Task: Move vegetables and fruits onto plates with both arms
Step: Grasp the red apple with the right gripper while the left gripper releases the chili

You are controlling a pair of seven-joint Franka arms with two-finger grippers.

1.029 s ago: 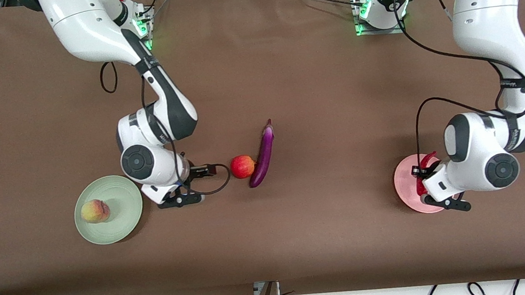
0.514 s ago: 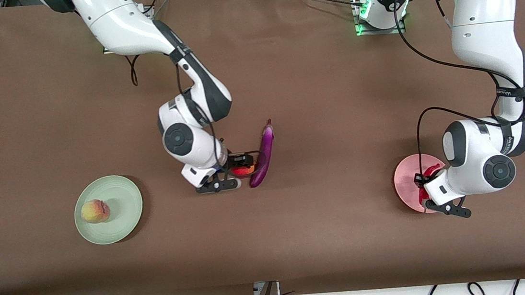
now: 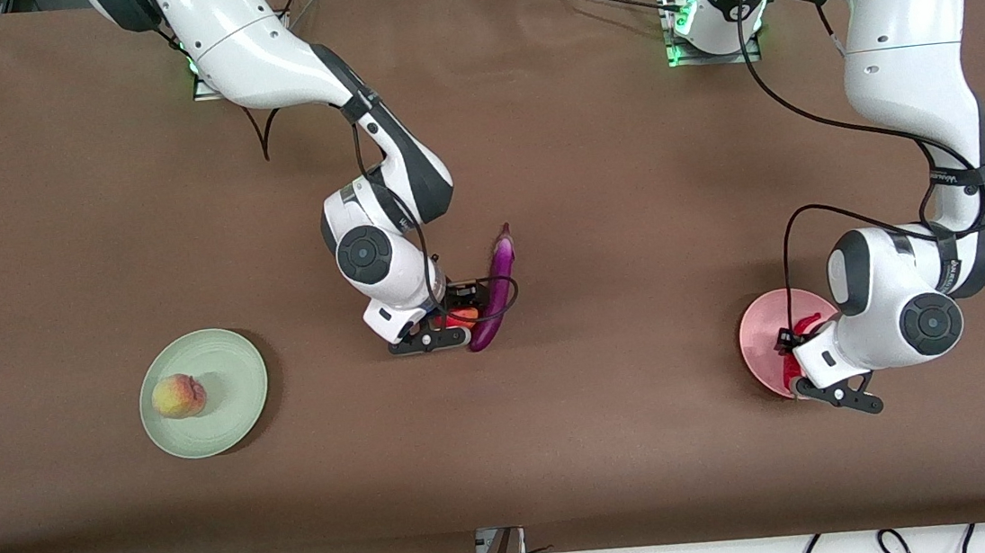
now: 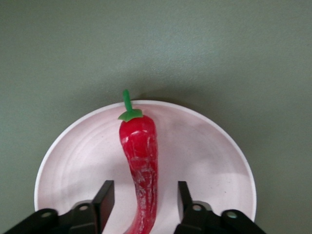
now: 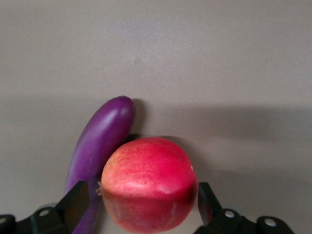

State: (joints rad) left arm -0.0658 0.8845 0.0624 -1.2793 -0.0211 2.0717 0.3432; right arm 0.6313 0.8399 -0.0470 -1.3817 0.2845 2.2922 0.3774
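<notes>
Left gripper (image 4: 142, 207) hovering low over pale pink round plate (image 3: 756, 337) (image 4: 204, 161), fingers spread wide either side of curved red chili pepper (image 4: 141, 165) lying on plate, not gripping.

Yellow-green blushed peach (image 3: 178, 396) sitting on pale mint green round plate (image 3: 236, 382) toward right arm's end.

Right gripper (image 5: 144, 204) at table centre, 2 fingers (image 5: 75, 200) parted around small round red apple (image 5: 148, 183) (image 3: 465, 317), gaps showing both sides.

Long glossy purple eggplant (image 3: 497, 292) (image 5: 100, 139) lying touching apple, stem end pointing farther from camera.
</notes>
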